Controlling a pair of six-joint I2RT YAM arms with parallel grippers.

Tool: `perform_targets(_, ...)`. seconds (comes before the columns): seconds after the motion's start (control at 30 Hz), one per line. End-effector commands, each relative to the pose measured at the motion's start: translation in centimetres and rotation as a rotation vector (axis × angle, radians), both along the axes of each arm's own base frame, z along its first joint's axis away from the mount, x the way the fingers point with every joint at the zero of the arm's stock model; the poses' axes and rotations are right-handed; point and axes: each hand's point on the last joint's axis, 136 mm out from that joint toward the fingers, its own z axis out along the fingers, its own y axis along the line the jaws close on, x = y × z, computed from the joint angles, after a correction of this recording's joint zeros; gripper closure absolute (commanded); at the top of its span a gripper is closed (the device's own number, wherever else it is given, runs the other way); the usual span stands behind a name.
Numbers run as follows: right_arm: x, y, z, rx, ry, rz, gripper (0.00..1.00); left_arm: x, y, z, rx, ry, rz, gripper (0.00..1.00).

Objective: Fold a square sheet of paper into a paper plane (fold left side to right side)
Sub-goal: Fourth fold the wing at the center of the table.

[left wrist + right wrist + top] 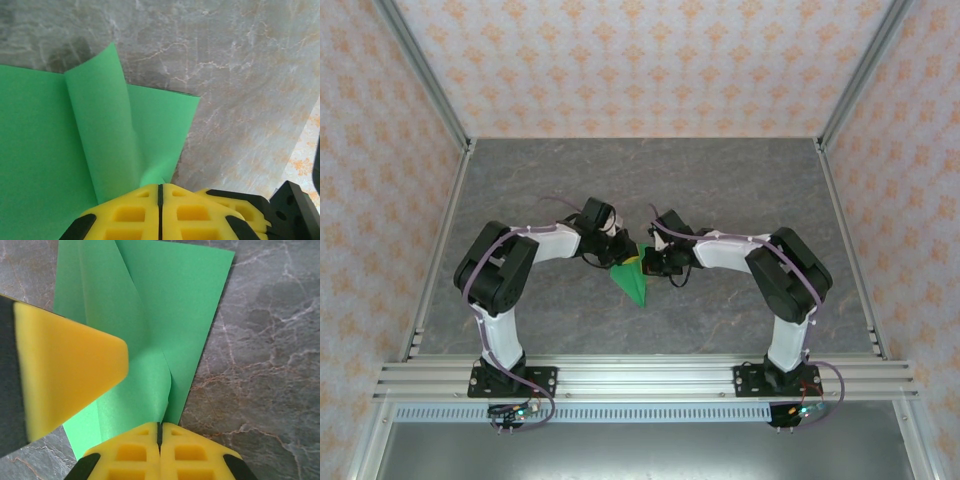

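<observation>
- Over the green paper [40, 150], the left fingers [147, 197] are clenched on nothing.
- Right fingers [149, 436] clenched too, gripping a lifted fold of the same sheet.
- Paper is a creased pointed shape on the grey tabletop [740, 190], midway between the two arms, tip toward their bases.
- One of the left fingers hangs over the sheet in the right wrist view.

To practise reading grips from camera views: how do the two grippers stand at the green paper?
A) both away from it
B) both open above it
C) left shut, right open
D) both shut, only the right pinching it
D: the left gripper is over the green paper and the right gripper pinches a raised fold of it, both jaws closed.
</observation>
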Motion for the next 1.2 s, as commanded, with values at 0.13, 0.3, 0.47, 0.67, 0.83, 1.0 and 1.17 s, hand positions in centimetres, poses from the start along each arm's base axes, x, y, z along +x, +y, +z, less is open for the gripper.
perform_targets(0.13,-2.5,-3.0,-4.6,-0.189,0.1,0.006,0.95,-0.2,1.1,-1.5,0.094,0.016,-0.005,0.93)
perform_targets(0.3,-2.6,-3.1,-4.5,-0.194,0.1,0.009,0.95,-0.4,1.3,-2.0,0.108,0.025,-0.004,0.94)
perform_targets(0.47,-2.3,-2.8,-4.0,-0.181,0.09,0.011,0.94,-1.3,1.9,-3.8,0.139,0.065,-0.004,0.94)
perform_targets(0.67,0.2,-1.2,1.3,-0.079,-0.022,0.005,0.86,-2.4,2.6,-5.1,0.158,0.087,0.006,0.94)
perform_targets(0.83,0.8,-1.5,5.0,-0.019,-0.081,-0.016,0.77,-2.8,2.9,-5.4,0.161,0.09,0.014,0.95)
perform_targets(1.0,-1.6,0.5,6.2,0.14,-0.029,0.005,0.77,-2.8,2.9,-5.2,0.156,0.085,0.014,0.95)
perform_targets(1.17,-3.4,3.8,6.3,0.305,0.048,0.037,0.78,-2.8,2.9,-5.1,0.156,0.081,0.012,0.95)
